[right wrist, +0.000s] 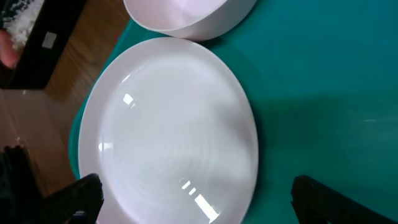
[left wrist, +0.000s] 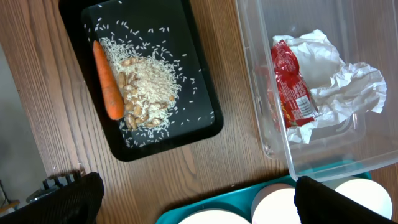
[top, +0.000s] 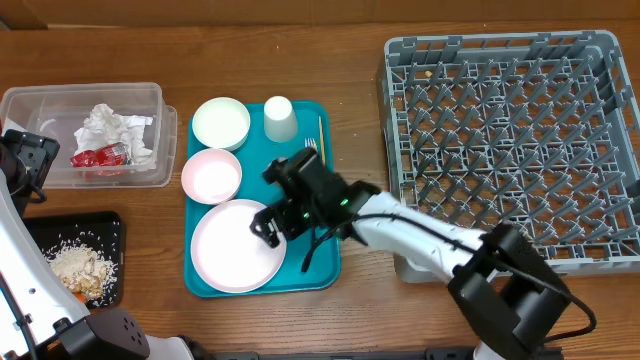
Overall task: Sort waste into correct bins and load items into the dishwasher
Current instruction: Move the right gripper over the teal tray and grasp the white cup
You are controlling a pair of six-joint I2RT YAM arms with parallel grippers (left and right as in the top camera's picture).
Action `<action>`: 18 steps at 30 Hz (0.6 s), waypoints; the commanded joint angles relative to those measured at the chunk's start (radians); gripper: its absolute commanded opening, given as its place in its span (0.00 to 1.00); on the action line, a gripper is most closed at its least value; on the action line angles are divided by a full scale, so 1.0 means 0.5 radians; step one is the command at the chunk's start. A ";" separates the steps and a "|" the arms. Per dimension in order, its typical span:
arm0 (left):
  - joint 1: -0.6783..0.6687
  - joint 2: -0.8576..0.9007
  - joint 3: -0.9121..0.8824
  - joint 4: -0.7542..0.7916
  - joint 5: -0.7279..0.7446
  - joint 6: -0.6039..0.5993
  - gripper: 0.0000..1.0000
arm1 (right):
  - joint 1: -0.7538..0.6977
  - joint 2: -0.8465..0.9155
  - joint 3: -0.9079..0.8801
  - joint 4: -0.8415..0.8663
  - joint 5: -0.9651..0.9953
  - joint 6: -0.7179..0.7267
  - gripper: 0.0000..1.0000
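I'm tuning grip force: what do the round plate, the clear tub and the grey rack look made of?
Round plate: glossy and smooth, likely glazed ceramic or melamine; sharp light glints. Clear tub: thin transparent plastic; its walls are see-through. Grey rack: matte moulded plastic, judging by uniform colour and peg grid.

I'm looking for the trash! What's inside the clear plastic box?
Inside the clear tub lie crumpled white napkins and a red wrapper lying against them. Whatever might be underneath the napkins is covered, so I can't tell.
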 commanded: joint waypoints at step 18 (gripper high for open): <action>0.004 0.007 0.005 0.002 -0.006 -0.005 1.00 | -0.407 0.256 0.980 -0.115 0.474 -0.183 1.00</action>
